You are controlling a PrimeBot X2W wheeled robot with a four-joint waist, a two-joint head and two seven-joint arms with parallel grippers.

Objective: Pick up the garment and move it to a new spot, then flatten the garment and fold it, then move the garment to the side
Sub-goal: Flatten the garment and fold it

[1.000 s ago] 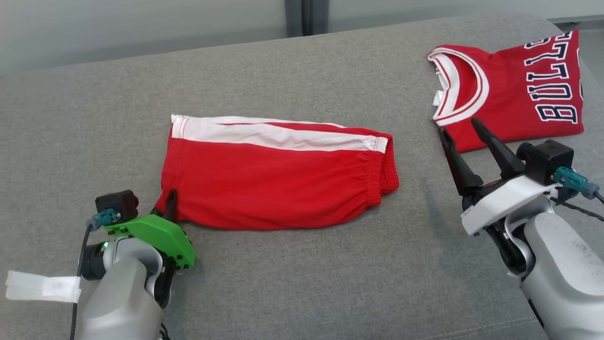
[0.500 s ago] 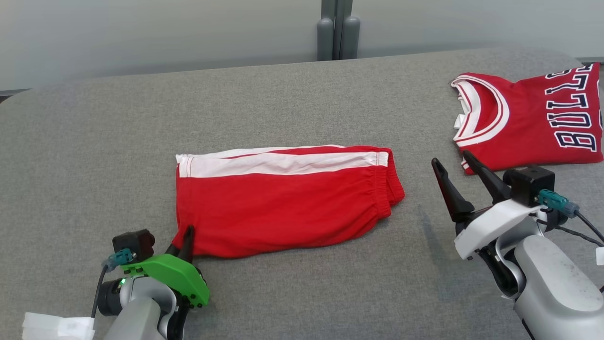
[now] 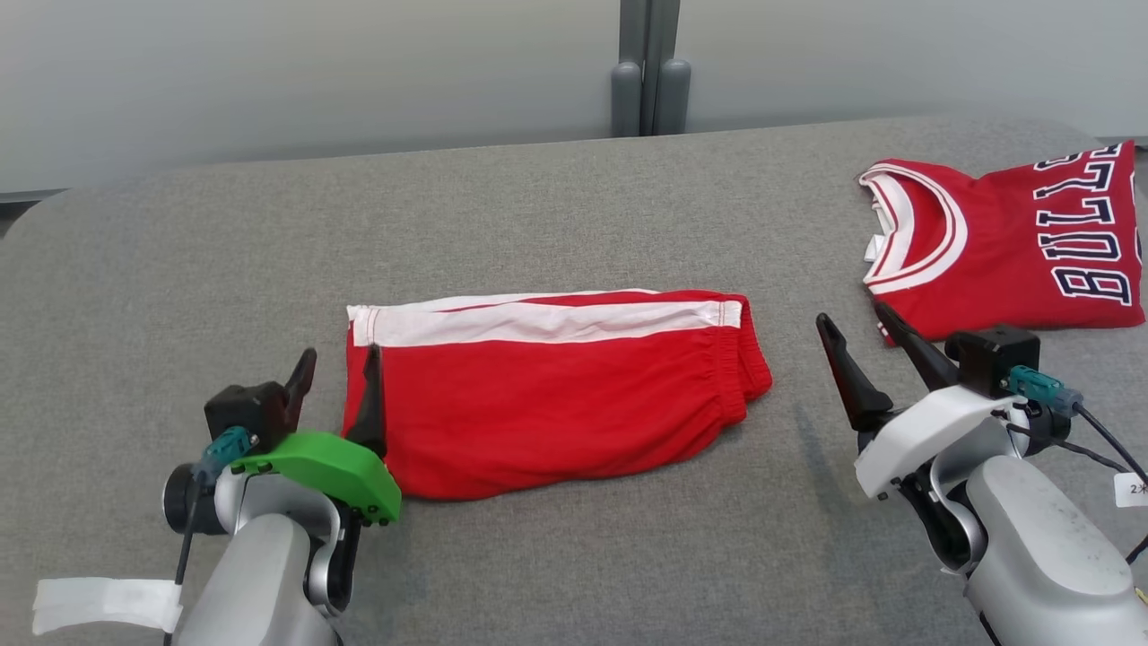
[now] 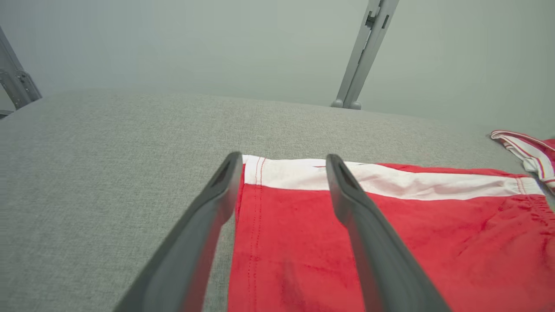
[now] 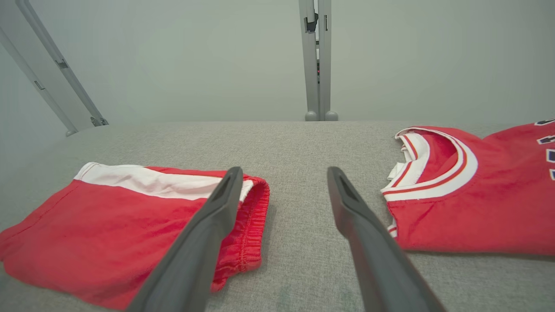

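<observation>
Garment: red shorts with a white stripe, lying flat near the middle of the grey cushioned surface
Orientation: leg hem toward the robot's left, gathered elastic waistband toward its right, white stripe along the far edge
Near edge: red cloth curves in a soft, slightly rumpled line
Left gripper: jaws spread wide, holding nothing, at the hem end of the shorts
Left fingers: in the left wrist view the stitched hem edge runs between them, one finger over bare grey fabric just beside the hem, the other over the red cloth; cannot tell whether either touches
Right gripper: jaws spread wide and empty, fingers pointing away from the robot
Right gripper position: over bare grey surface between the waistband and the Bulls jersey; in the right wrist view one finger crosses in front of the waistband corner
Bulls jersey: red with white and red collar trim and dark lettering, lying flat at the far right, well apart from the shorts
Background: pale wall with a grey post rising behind the far edge of the surface
</observation>
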